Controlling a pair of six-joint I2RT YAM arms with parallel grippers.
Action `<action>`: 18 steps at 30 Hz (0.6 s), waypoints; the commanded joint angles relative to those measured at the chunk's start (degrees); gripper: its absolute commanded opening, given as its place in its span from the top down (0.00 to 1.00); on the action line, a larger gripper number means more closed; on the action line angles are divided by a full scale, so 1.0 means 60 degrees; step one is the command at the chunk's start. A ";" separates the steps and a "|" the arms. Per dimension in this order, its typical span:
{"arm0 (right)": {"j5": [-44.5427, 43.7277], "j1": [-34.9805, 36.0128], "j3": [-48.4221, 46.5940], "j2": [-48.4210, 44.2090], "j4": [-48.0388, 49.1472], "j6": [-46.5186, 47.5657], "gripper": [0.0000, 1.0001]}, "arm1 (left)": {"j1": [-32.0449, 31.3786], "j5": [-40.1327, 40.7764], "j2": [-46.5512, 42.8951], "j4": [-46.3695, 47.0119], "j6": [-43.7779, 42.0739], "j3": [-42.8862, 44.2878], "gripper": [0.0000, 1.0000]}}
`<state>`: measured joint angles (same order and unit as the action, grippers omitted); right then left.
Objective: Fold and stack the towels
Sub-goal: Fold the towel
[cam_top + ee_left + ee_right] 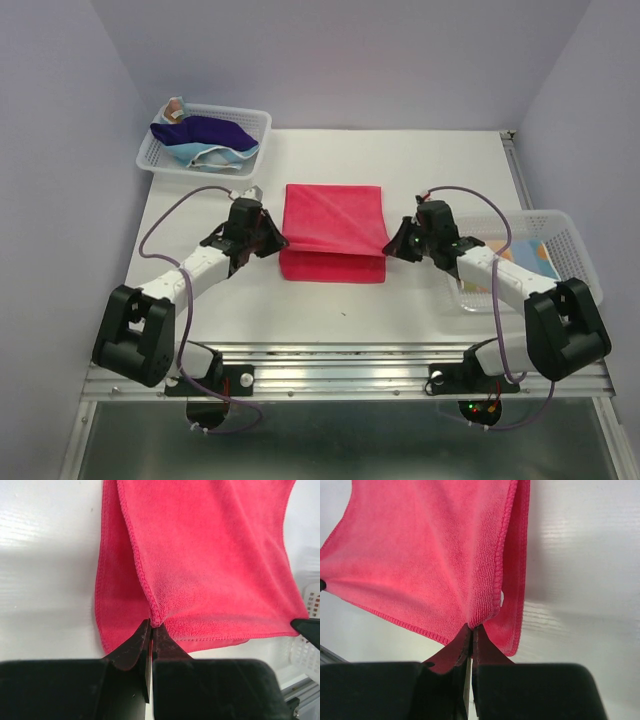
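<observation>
The left hand [151, 626] and right hand [471, 629] each pinch a pink towel [333, 215] corner thinly; uneven pulling could slip one out, skewing the fold.

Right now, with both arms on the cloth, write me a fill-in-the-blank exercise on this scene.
1. The left gripper and right gripper each pinch a corner of the middle towel, whose colour is ____.
2. The navy towel lies in the basket at the table's far ____ corner.
3. The second basket stands beside the ____ arm.

Missing words: pink; left; right.
</observation>
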<state>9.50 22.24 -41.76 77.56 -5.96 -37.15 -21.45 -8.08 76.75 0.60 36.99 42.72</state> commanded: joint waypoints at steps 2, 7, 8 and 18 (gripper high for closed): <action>-0.0074 0.0146 0.0440 0.0124 0.0202 -0.0020 0.99 | -0.0262 0.0438 0.0127 -0.0057 0.0265 -0.0716 1.00; -0.0235 0.0263 0.0661 0.0476 0.0070 -0.0035 0.99 | -0.0306 0.0467 0.0566 0.0032 0.0148 -0.1026 1.00; -0.0264 0.0292 0.0733 0.0520 0.0041 -0.0020 0.97 | -0.0306 0.0438 0.0626 0.0017 0.0119 -0.1099 1.00; -0.0235 0.0351 0.0399 0.0683 -0.0515 0.0419 0.37 | -0.0438 0.0452 0.0363 -0.0553 0.0016 -0.0866 0.38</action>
<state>8.91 24.08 -37.65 82.96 -7.16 -36.75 -23.68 -7.44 81.54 0.62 38.26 35.92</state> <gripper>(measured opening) 0.584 0.559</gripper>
